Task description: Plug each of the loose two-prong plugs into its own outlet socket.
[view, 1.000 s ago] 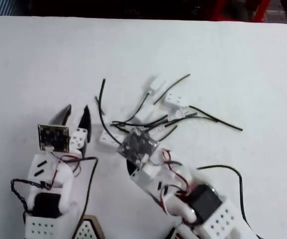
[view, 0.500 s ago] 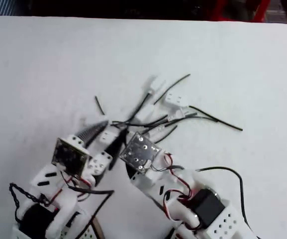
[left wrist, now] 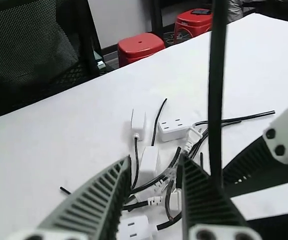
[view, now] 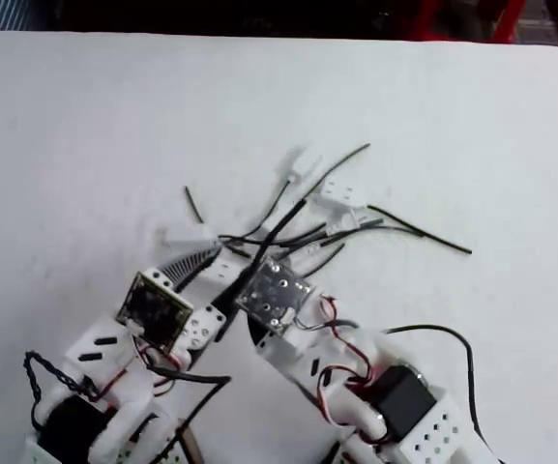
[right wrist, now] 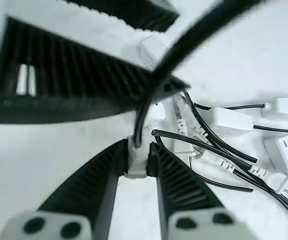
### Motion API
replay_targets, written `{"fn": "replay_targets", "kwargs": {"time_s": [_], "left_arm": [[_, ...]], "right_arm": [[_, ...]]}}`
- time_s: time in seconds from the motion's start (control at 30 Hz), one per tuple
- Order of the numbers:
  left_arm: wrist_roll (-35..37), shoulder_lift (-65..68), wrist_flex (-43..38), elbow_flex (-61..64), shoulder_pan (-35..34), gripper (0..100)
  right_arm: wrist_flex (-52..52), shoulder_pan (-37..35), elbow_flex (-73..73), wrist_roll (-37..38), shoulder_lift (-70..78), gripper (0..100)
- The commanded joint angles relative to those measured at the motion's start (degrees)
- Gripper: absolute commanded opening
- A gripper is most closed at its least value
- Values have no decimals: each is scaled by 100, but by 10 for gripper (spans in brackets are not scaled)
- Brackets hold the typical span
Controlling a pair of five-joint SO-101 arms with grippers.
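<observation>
Pinching a white plug (right wrist: 136, 162), the right gripper (right wrist: 138, 148) had its jaws closed on the plug body, with the prongs hidden between the fingers. The plug's black cord (right wrist: 183, 45) rose out of the jaws, its far end cut off at the frame edge. The left gripper (left wrist: 153, 161) sat near it over the pile, jaws a narrow gap apart and nothing between them. From above, the right jaws were hidden under the wrist camera board (view: 274, 293). Beyond both lay a tangle on the table (view: 85, 116): a socket block (left wrist: 172, 129) with slots showing, a second plug (left wrist: 139, 120) and overlapping cords. Which cord fed which piece was hard to tell. Print on the boards was too small to read.
</observation>
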Motion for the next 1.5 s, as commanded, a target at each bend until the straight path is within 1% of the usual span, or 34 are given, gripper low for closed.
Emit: {"fn": "replay_targets", "kwargs": {"time_s": [0.0, 0.1, 0.33, 0.57, 0.6, 0.67, 0.77, 0.83, 0.87, 0.93, 1.07, 1.2, 1.33, 1.4, 1.47], "left_arm": [[-26, 31, -237, 158, -365, 162], [-44, 22, -519, 571, -338, 162], [-70, 4, -510, 475, 637, 162], [-79, 4, -501, 510, 673, 164], [-79, 4, -501, 510, 585, 164], [-79, 4, -510, 501, 145, 164], [-70, 31, -545, 466, -945, 165], [-149, 40, -536, 457, -1499, 165], [-334, 48, -501, 431, -1631, 163], [-624, 154, -343, 369, -1657, 162], [-905, 1086, -114, -237, -1675, 162], [-1415, 2668, 176, -1204, -1692, 162], [-2312, 4365, 519, -2198, -1719, 165], [-2778, 5147, 651, -2673, -1886, 167], [-3200, 5903, 738, -3077, -2079, 194]], "right_arm": [[-48, 48, -53, -26, -84, 17], [-57, 48, -62, -26, -84, 17], [-66, 48, -44, 0, -84, 17], [-66, 48, -44, 18, -75, 17], [-57, 48, -44, 18, -75, 17], [-57, 66, -44, 18, -75, 18], [-84, 207, -44, -18, -75, 18], [-171, 418, -44, -26, -75, 18], [-207, 558, -35, -35, -75, 18], [-286, 743, -35, -141, -75, 18], [-400, 901, 26, -273, -66, 18], [-690, 1218, 176, -387, -66, 18], [-760, 1455, 193, -475, -66, 18], [-760, 1455, 202, -475, -66, 18], [-760, 1455, 202, -475, -66, 18]]}}
